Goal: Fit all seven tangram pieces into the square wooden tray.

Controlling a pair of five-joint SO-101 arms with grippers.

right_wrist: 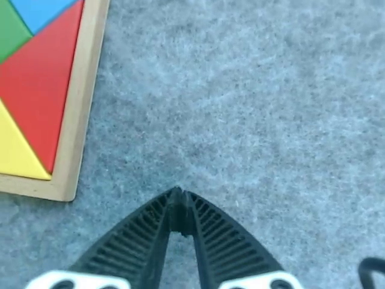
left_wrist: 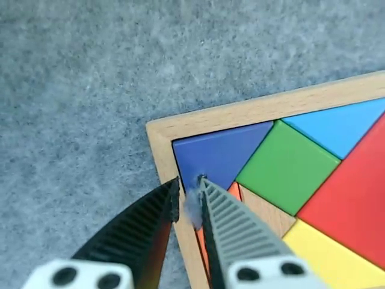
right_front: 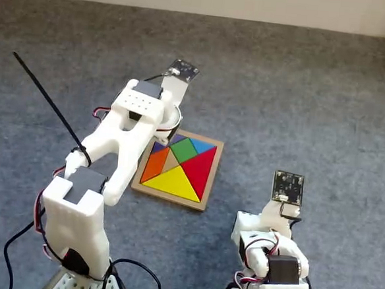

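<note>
The tray [right_front: 210, 179] sits on the table [right_front: 315, 93], coloured pieces [right_front: 201, 168] inside. Over the dark blue piece [left_wrist: 222, 150] in one tray corner hangs the left pincer [left_wrist: 187, 182], tips narrowly apart. I reckon snagging that piece's edge could pop it out. The right pincer [right_wrist: 178, 203], pressed together, hangs beside the tray.

Grey, carpet-like fabric [right_front: 315, 93] covered the whole worktop, and a pale strip [right_front: 255, 3] ran along its far edge.
</note>
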